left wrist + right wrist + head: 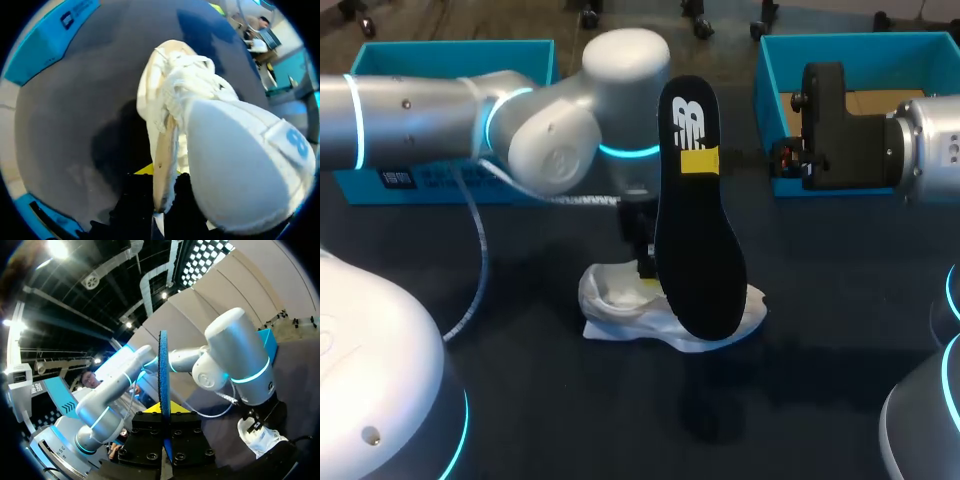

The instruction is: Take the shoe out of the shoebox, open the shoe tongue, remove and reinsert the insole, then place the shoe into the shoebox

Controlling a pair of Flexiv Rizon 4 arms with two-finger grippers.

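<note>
A white shoe (pixel 670 312) lies on the dark table at its middle. My left gripper (pixel 645 262) has just shut on its far-left side. In the left wrist view this gripper (pixel 162 187) is shut on the shoe's (pixel 172 95) thin side wall, with the padded tongue (pixel 240 170) bulging beside it. The black insole (pixel 698 230) hangs upright above the shoe, with my right gripper (pixel 700 160) shut on it from the right. From the right wrist the insole (pixel 163 375) shows edge-on between that gripper's (pixel 163 412) fingers. The shoe (pixel 260 437) lies far below.
An open blue shoebox (pixel 765 90) stands at the back right, behind my right wrist. A second blue box part (pixel 450 180) sits at the back left, behind my left arm. A white cable (pixel 480 260) loops from the left arm over the table.
</note>
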